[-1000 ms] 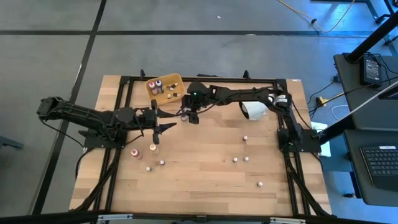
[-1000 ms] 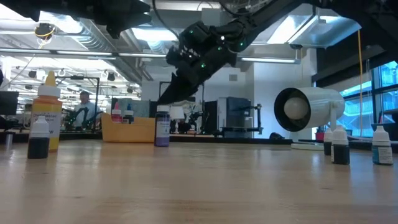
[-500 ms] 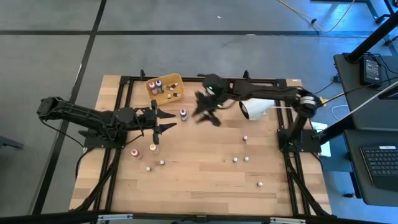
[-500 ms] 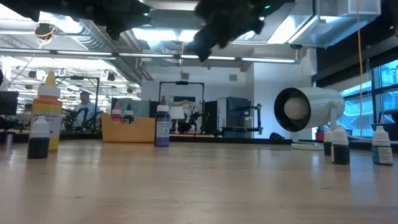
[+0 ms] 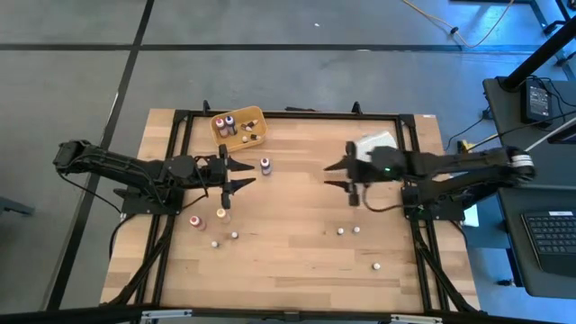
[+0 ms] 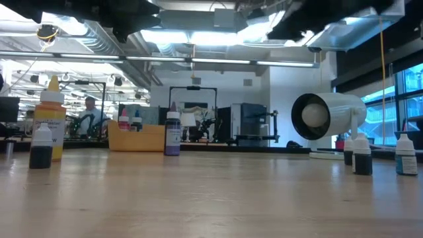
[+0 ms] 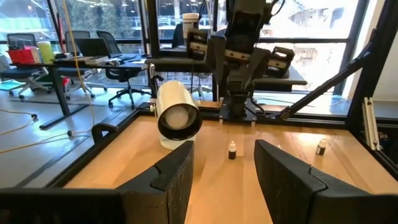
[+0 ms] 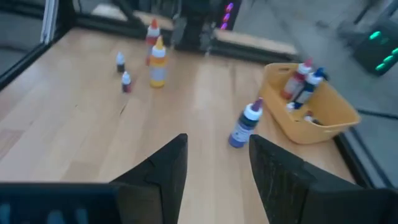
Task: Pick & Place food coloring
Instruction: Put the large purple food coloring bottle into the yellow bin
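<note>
Food coloring bottles stand scattered on the wooden table. A purple one (image 5: 265, 166) (image 8: 246, 125) stands upright on its base just near of the yellow tray (image 5: 238, 126), which holds several more. An orange bottle (image 5: 222, 216) and a red one (image 5: 195, 221) stand at the left. My left gripper (image 5: 241, 175) (image 7: 224, 177) hovers open and level, left of the purple bottle. My right gripper (image 5: 335, 176) (image 8: 217, 171) hangs open and empty over the table's middle right, pointing at the purple bottle from a distance.
A large white cylinder (image 5: 373, 147) (image 6: 327, 117) lies on its side at the far right, partly under my right arm. Small bottles (image 5: 355, 200) (image 5: 341, 231) (image 5: 376, 266) dot the near right. Bare wood (image 5: 297, 243) lies between the two bottle groups.
My right gripper has drawn back from beside the purple bottle near the tray, going toward the table's right edge and rising, its fingers staying apart. The purple bottle stands where it was, upright on the table.
</note>
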`<state>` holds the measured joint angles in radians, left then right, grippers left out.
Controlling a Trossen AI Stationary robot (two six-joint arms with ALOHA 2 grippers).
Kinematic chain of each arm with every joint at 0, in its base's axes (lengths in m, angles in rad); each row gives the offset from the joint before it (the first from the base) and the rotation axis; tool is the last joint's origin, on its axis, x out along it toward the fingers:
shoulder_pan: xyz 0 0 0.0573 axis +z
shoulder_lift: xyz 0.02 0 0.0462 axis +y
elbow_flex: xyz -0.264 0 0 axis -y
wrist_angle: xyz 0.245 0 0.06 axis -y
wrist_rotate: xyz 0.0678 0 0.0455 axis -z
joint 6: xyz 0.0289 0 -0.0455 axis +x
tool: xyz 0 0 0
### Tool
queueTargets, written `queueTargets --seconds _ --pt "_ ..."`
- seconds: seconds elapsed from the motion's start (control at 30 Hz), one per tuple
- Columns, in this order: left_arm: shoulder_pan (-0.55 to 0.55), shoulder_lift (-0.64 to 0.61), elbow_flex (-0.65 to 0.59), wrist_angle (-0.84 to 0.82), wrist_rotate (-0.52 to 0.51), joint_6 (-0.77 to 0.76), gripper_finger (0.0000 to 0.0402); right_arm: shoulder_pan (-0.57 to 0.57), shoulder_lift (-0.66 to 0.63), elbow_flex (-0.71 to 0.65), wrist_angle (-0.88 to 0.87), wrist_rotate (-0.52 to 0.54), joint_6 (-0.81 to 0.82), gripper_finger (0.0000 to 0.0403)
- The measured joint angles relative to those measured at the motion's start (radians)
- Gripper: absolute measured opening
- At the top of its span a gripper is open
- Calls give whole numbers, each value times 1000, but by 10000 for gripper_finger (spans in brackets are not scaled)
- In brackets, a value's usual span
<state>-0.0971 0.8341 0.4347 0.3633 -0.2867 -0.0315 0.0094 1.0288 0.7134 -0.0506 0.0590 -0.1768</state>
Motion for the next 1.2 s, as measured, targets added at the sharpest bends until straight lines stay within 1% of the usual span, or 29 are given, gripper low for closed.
queueTargets --seconds 0.07,0.13,0.37,0.43,0.53,0.6,0.8,0.9,0.93,1.03,1.2 --pt "0 0 0 -1 0 0 163 3 -68 -81 52 0 15 173" --pt "0 0 0 0 0 0 162 3 -120 -147 63 0 18 173" --pt "10 0 0 58 -3 5 164 3 -235 -250 53 -7 19 173" --pt "28 8 13 65 27 -21 163 3 -252 -257 54 -7 -14 173" --pt "69 41 100 -40 99 -51 162 3 -263 -257 61 -7 -47 173" --pt "100 92 190 -170 129 -57 162 2 -262 -258 64 -7 -61 173" --pt "215 322 491 -554 138 -18 163 2 -261 -259 68 -7 -66 173" --pt "285 439 614 -719 189 -18 162 2 -261 -259 68 -7 -67 173" --pt "304 473 644 -747 205 -16 161 2 -261 -259 68 -7 -67 173" --pt "350 555 693 -739 215 -22 163 2 -261 -259 68 -7 -67 173" --pt "392 659 699 -630 203 -56 163 2 -261 -259 68 -7 -67 173"
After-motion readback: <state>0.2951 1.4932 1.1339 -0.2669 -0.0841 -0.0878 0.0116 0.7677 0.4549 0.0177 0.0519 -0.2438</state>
